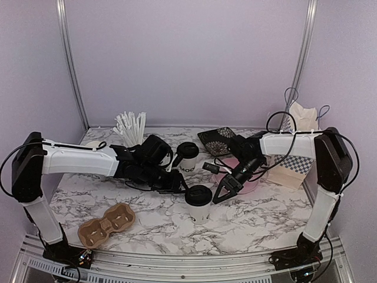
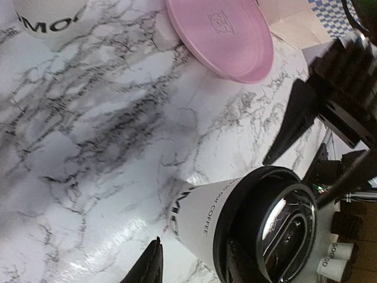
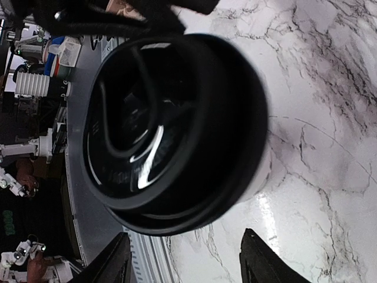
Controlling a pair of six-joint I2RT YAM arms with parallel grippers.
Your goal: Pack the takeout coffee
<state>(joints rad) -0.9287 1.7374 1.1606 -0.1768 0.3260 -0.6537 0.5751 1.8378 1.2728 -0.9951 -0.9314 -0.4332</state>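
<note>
glossy black plastic lid (image 3: 177,130) on white paper cup (image 1: 199,213); glossy marble-look table (image 1: 265,219).

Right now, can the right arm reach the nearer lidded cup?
Likely yes: the right end effector is open and aimed at the nearer cup, with only bare table between.

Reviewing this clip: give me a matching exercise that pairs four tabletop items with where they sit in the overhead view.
Items
1. brown cardboard two-cup carrier
2. pink round plastic plate
3. bundle of white straws
4. nearer white paper cup with black lid

Places
a. back left corner
b. near left, both wells empty
c. table centre, standing upright
d. right of centre, lying flat

Pairs: 1-b, 2-d, 3-a, 4-c
</note>
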